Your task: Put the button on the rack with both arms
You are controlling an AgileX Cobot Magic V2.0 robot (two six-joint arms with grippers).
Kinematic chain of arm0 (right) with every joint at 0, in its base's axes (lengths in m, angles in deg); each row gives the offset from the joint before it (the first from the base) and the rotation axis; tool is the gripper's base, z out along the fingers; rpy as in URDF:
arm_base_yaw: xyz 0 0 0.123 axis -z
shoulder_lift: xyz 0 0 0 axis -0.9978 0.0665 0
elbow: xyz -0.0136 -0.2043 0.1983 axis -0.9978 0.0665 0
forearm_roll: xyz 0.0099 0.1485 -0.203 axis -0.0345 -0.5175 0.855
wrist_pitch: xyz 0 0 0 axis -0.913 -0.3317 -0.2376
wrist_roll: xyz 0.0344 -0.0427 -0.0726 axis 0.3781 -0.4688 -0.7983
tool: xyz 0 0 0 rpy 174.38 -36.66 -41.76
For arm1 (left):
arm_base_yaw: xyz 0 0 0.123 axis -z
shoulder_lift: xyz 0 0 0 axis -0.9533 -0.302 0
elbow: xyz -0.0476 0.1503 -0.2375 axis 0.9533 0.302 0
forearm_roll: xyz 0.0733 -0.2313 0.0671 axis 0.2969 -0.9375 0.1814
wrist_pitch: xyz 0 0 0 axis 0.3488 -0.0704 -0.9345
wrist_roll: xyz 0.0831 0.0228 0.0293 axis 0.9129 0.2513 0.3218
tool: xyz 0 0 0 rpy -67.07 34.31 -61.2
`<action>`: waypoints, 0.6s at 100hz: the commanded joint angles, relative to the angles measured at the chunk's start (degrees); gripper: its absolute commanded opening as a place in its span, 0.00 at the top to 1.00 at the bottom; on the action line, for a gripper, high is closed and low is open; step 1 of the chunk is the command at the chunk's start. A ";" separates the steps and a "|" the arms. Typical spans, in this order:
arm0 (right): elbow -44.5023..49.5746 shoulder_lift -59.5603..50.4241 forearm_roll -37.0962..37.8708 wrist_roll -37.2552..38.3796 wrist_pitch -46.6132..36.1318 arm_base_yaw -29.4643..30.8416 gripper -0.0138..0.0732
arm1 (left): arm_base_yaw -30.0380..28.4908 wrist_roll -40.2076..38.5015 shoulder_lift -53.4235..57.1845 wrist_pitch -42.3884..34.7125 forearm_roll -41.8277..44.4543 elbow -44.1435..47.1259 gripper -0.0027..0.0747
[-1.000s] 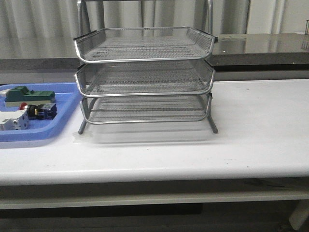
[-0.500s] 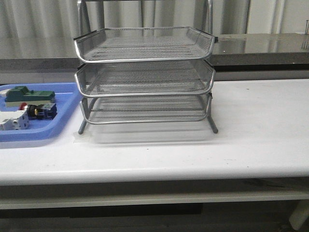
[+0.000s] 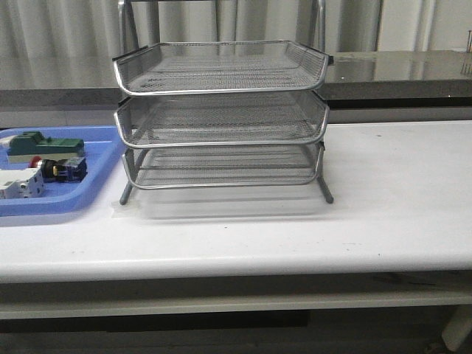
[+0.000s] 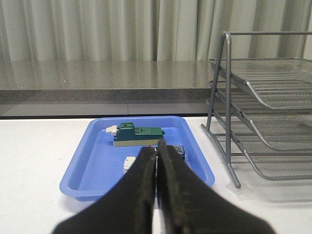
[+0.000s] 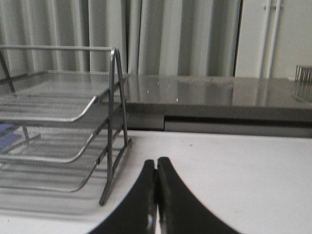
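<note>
The button [image 3: 57, 169], judged light, rigid and smooth-capped, is best pinched across its black body; it lies beyond the closed, empty left gripper [image 4: 156, 161]. The right gripper [image 5: 156, 170] is likewise closed on nothing.

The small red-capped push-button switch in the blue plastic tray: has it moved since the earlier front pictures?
No. The red-capped push-button switch lies in the same spot in the blue plastic tray, below the green block.

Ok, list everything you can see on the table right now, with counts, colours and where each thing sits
rack: one, silver wire mesh, three tiers, middle of the table
tray: one, blue plastic, left of the rack
button: one, red cap, black body, in the tray
green block: one, green, back of the tray
white block: one, white, front of the tray
table: one, white
left gripper: shut, above the tray
right gripper: shut, right of the rack
</note>
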 commanded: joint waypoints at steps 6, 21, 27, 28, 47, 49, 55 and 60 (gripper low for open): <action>-4.36 -0.62 -1.84 -0.19 -4.50 0.46 0.92 | -0.03 -0.57 1.86 -4.42 -0.39 2.69 0.96; -11.73 2.51 -6.01 -0.19 3.25 0.46 0.92 | -0.03 -0.57 1.86 -4.42 -0.39 2.69 0.96; -14.88 5.45 -6.85 -0.19 6.60 0.46 0.92 | -0.03 -0.57 1.86 -4.42 -0.39 2.69 0.96; -15.67 5.83 -6.94 -0.19 6.93 0.46 0.92 | -0.03 -0.57 1.86 -4.42 -0.39 2.69 0.96; -26.57 18.42 -12.65 -0.19 16.75 0.46 0.92 | -0.03 -0.57 1.86 -4.42 -0.39 2.69 0.96; -27.81 19.99 -13.34 -0.19 17.99 0.46 0.92 | -0.03 -0.57 1.86 -4.42 -0.39 2.69 0.96; -31.00 24.90 -14.98 -0.19 21.86 0.46 0.92 | -0.03 -0.57 1.86 -4.42 -0.39 2.69 0.96; -34.16 28.83 -15.82 -0.19 24.93 0.46 0.92 | -0.03 -0.57 1.86 -4.42 -0.39 2.69 0.96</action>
